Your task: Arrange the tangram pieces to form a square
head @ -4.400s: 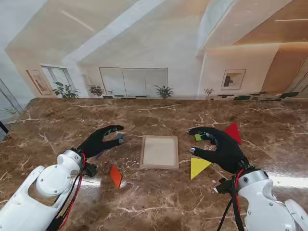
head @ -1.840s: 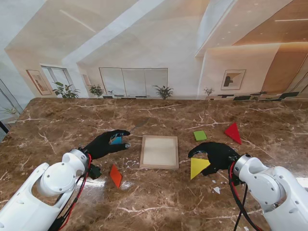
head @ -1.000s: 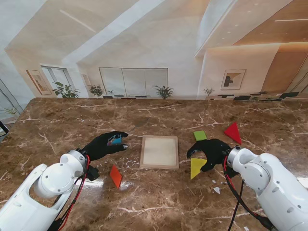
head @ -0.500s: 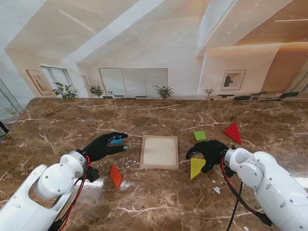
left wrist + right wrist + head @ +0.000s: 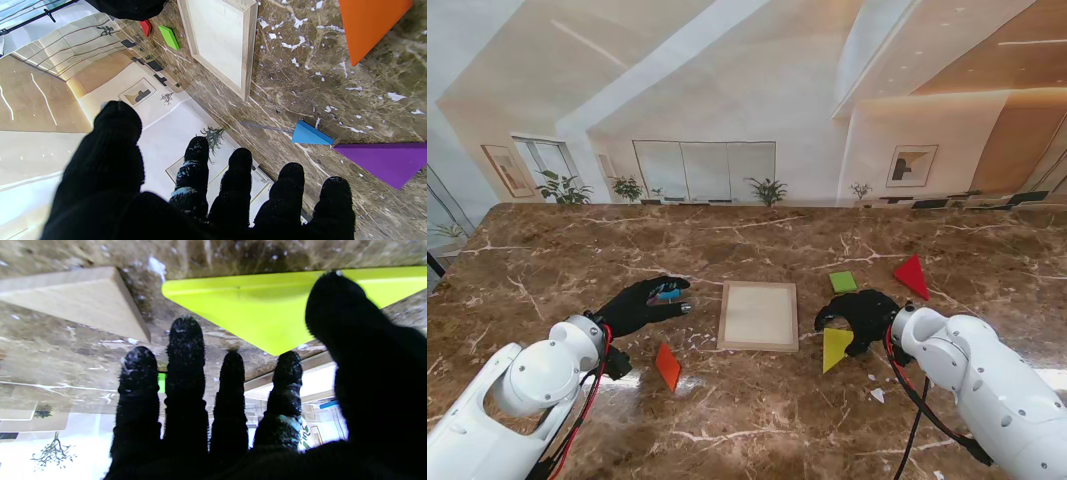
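The square wooden tray [image 5: 759,316] lies in the middle of the table. My left hand [image 5: 645,304] hovers to its left, fingers apart and holding nothing. A small blue triangle [image 5: 666,294] shows by its fingertips. The left wrist view shows this blue triangle [image 5: 310,135] flat on the table beside a purple triangle [image 5: 387,160]. An orange piece [image 5: 667,366] lies nearer to me. My right hand [image 5: 862,316] is open over the yellow triangle [image 5: 835,348], just right of the tray. In the right wrist view my thumb crosses the yellow triangle [image 5: 253,313]; I cannot tell if it touches.
A green square [image 5: 842,282] and a red triangle [image 5: 912,275] lie farther from me on the right. The marble table [image 5: 757,420] runs wide on all sides. A small white scrap [image 5: 877,394] lies near my right forearm.
My right hand has drawn back from the green and red pieces to the yellow triangle and turned inward. My left hand has shifted slightly over the blue triangle. Little has moved in the last second.
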Motion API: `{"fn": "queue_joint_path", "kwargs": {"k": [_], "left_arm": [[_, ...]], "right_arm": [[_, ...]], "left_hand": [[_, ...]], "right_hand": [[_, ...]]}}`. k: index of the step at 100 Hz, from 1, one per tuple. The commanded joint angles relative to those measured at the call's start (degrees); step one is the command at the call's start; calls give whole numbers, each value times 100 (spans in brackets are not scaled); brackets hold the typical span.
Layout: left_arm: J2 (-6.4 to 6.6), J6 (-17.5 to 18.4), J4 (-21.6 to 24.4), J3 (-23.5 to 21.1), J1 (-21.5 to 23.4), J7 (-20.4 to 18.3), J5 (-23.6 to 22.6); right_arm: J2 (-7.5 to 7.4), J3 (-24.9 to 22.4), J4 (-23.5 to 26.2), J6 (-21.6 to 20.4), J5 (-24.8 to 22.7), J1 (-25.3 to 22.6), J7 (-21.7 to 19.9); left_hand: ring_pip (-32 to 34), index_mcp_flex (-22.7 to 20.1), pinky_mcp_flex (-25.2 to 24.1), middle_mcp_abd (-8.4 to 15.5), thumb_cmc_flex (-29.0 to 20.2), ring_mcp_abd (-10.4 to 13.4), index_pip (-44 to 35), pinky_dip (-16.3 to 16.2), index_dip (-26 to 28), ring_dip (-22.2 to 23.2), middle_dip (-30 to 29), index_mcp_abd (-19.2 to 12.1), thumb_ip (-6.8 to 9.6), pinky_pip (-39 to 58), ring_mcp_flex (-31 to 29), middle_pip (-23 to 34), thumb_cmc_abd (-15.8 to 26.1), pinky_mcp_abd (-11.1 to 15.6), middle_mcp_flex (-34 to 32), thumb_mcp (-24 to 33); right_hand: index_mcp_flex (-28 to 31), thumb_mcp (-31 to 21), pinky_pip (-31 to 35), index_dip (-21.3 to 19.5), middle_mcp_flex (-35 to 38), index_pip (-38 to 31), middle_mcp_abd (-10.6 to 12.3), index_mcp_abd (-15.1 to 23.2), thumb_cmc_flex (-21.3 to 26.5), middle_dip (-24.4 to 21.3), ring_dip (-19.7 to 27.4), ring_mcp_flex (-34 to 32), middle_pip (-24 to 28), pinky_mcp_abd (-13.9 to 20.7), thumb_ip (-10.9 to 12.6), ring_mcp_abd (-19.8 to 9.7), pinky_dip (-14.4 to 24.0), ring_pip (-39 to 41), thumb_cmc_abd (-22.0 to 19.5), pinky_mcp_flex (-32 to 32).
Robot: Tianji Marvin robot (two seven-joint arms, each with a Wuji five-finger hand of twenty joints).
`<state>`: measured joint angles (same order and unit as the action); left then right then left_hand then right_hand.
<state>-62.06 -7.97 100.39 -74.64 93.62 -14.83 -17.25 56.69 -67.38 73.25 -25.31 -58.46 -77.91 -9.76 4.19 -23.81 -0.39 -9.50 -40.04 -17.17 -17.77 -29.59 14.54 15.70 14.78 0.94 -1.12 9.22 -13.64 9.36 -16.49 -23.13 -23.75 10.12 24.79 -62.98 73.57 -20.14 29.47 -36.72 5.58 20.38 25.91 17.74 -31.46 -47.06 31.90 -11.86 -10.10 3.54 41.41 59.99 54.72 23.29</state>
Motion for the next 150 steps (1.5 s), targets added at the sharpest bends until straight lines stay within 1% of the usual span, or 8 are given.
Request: {"fn": "queue_joint_path", "kwargs": {"k": [1, 42, 77, 91, 101, 123, 143, 150], "left_arm": [[10, -36, 10, 9, 46, -16, 4], [11, -73, -12, 25, 46, -27, 17], [12, -101, -42, 46, 37, -42, 29], [12, -104, -53, 57, 32, -46, 40], [17, -113, -62, 67, 23, -65, 36], [17, -119, -85, 85, 9, -67, 32], [17, -122, -102, 87, 7, -68, 34], [16, -123, -110, 88, 6, -65, 34]], "right_arm": [[-25, 41, -155, -21, -49, -57, -74], [-46, 201, -386, -71, -281, -65, 306], [-68, 400, -631, -135, -480, -22, 748], [-76, 419, -644, -157, -521, -30, 789], [-80, 358, -578, -198, -589, -84, 819], [-85, 476, -724, -187, -625, 8, 1006], [-99, 504, -743, -218, -700, 4, 1073], [-102, 541, -788, -224, -708, 23, 1133]], "left_hand": [[-73, 56, -3, 162, 94, 70, 54, -131, -142, -52, -34, -114, 75, -129, -38, -16, 158, 97, -69, -128], [-73, 33, -7, 155, 102, 74, 44, -131, -138, -52, -33, -112, 79, -130, -42, -13, 172, 93, -77, -104], [-73, 23, -9, 162, 115, 70, 50, -132, -140, -51, -33, -104, 79, -131, -46, -14, 186, 94, -80, -88], [-71, 22, -7, 158, 120, 75, 52, -133, -140, -50, -33, -100, 79, -129, -55, -15, 190, 92, -81, -83], [-70, 22, -6, 158, 125, 77, 53, -135, -140, -50, -32, -115, 80, -127, -59, -14, 200, 94, -81, -79], [-70, 16, -11, 161, 130, 79, 48, -135, -138, -49, -33, -100, 81, -129, -60, -15, 208, 96, -77, -71], [-70, 14, -12, 159, 134, 78, 49, -137, -138, -49, -31, -103, 80, -129, -59, -11, 209, 95, -82, -67], [-70, 17, -13, 154, 141, 88, 50, -137, -138, -49, -32, -110, 79, -129, -60, -14, 212, 98, -75, -68]], "right_hand": [[97, -179, 282, -138, 296, -249, -30, 70, 226, 87, -31, -223, 183, -51, -58, -75, -22, 219, 319, 95], [202, -242, 413, -327, 568, -795, 7, 29, 376, 340, -35, -317, 702, -50, -71, -127, -107, 343, 637, 186], [568, -312, 543, -556, 1344, -1445, -33, -121, 518, 782, 9, -595, 1341, -190, -77, -55, -164, 405, 874, 408], [703, -338, 552, -668, 1560, -1711, -36, -185, 548, 970, 38, -672, 1534, -230, -79, -33, -204, 423, 940, 435], [792, -347, 559, -727, 1714, -1840, -29, -198, 547, 1061, 41, -736, 1642, -255, -81, -40, -220, 459, 970, 465], [786, -374, 548, -776, 2109, -1924, -46, -214, 539, 1221, 54, -889, 1846, -329, -85, -15, -253, 526, 988, 518], [1313, -426, 544, -831, 2525, -2153, -107, -582, 601, 1356, 26, -1177, 2021, -423, -79, -25, -289, 684, 1023, 646], [1561, -361, 553, -915, 2661, -2343, -124, -710, 690, 1517, 38, -1266, 2163, -461, -293, -33, -321, 764, 1037, 713]]}}
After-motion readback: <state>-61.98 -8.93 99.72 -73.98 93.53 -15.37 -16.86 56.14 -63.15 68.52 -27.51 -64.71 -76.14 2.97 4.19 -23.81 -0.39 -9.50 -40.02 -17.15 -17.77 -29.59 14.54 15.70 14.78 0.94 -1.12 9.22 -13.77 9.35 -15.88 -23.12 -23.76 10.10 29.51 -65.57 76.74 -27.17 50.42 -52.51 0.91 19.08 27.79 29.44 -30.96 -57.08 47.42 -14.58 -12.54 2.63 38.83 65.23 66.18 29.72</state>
